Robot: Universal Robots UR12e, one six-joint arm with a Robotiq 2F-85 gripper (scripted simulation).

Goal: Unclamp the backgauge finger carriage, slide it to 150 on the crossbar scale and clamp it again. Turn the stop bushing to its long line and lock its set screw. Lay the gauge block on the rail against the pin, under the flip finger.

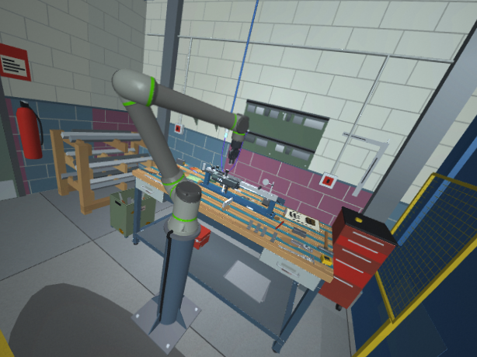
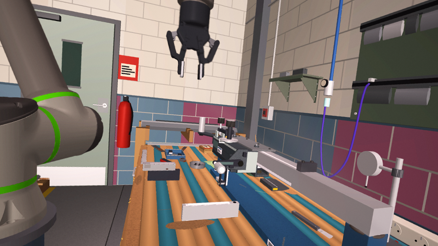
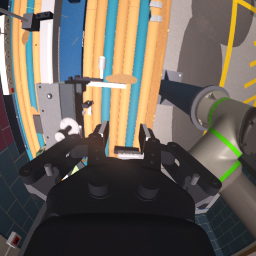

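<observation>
The dark finger carriage (image 2: 232, 151) sits on the grey crossbar (image 2: 311, 181) near its far end, with black knobs (image 2: 226, 124) standing on top and a small finger (image 2: 221, 173) hanging at its front over the blue rail (image 2: 256, 204). The white gauge block (image 2: 209, 210) stands on its long narrow edge on the bench slats, apart from the rail. High above the carriage hangs my gripper (image 2: 191, 69), open and holding nothing. In the wrist camera the carriage (image 3: 60, 101) lies ahead and left of the fingers (image 3: 124, 131).
Behind the bench a brick wall carries a green tool board (image 2: 417, 58) and a hanging blue hose (image 2: 332, 62). A dial indicator on a post (image 2: 377, 165) stands by the crossbar's near end. Small tools (image 2: 159, 166) lie on the far slats. My arm's base (image 2: 5, 169) stands left.
</observation>
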